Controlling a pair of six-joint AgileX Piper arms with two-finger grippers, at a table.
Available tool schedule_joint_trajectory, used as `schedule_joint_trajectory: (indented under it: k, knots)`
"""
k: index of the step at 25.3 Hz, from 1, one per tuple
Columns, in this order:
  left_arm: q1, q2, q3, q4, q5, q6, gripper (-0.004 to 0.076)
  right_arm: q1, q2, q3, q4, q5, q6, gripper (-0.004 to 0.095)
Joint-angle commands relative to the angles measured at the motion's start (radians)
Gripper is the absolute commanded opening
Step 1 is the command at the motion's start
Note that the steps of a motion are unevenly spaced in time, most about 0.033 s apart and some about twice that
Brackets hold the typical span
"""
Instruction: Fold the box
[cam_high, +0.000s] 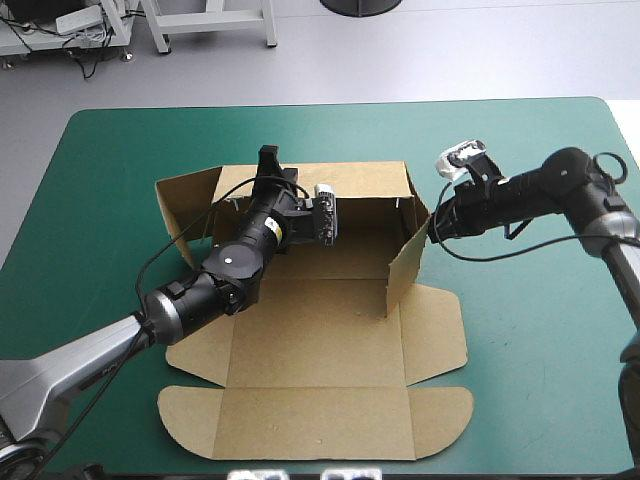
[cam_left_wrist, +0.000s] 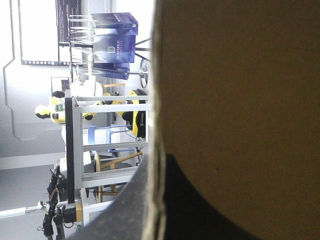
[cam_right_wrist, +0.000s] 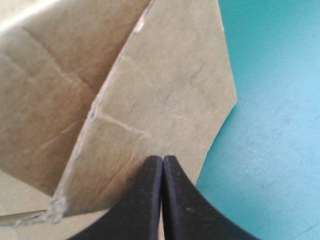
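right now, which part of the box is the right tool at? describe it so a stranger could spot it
On the teal-green table lies a brown box, partly folded up. Look at its right side, where the right tool meets it: the side wall there stands upright, unlike the flat flaps nearer the robot.

We look from above and behind, forward and down, over the table (cam_high: 520, 130) with the box (cam_high: 320, 400) at its middle. The left wrist view — a quarter turn over — sits hard against a raised wall (cam_left_wrist: 240, 100), facing level into the room; the right wrist view, close behind the right gripper (cam_right_wrist: 162, 159), takes in the right wall (cam_right_wrist: 165, 90) and teal-green cover (cam_right_wrist: 270, 125), both shared with the high view.
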Motion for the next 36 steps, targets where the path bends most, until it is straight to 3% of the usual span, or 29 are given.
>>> schedule_joint_trajectory:
  k: [1, 5, 7, 14, 23, 26, 36]
  knots:
    - [0.001, -0.038, -0.029, 0.039, 0.009, -0.018, -0.0009, -0.006, -0.141, 0.151, 0.109, -0.186, -0.156, -0.002]
    - [0.001, -0.038, -0.029, 0.02, -0.027, -0.018, -0.0009, -0.006, -0.221, 0.391, 0.458, -0.253, -0.554, -0.002]
    - [0.001, -0.038, -0.029, -0.007, -0.032, -0.018, -0.0009, -0.006, -0.221, 0.423, 0.534, -0.249, -0.627, -0.002]
    - [0.001, -0.021, -0.029, -0.081, -0.072, -0.018, -0.0009, -0.006, -0.221, 0.426, 0.534, -0.241, -0.654, 0.0002]
    - [0.001, 0.021, -0.029, -0.103, -0.026, 0.006, -0.0009, -0.006, -0.221, 0.426, 0.48, -0.182, -0.648, 0.0458]
    - [0.001, 0.021, -0.029, -0.107, -0.026, -0.002, -0.0009, -0.006, -0.221, 0.426, 0.488, -0.193, -0.672, 0.0549]
    - [-0.001, 0.021, -0.044, -0.125, -0.048, -0.058, -0.0008, 0.05, -0.193, 0.422, 0.587, -0.284, -0.714, 0.0572]
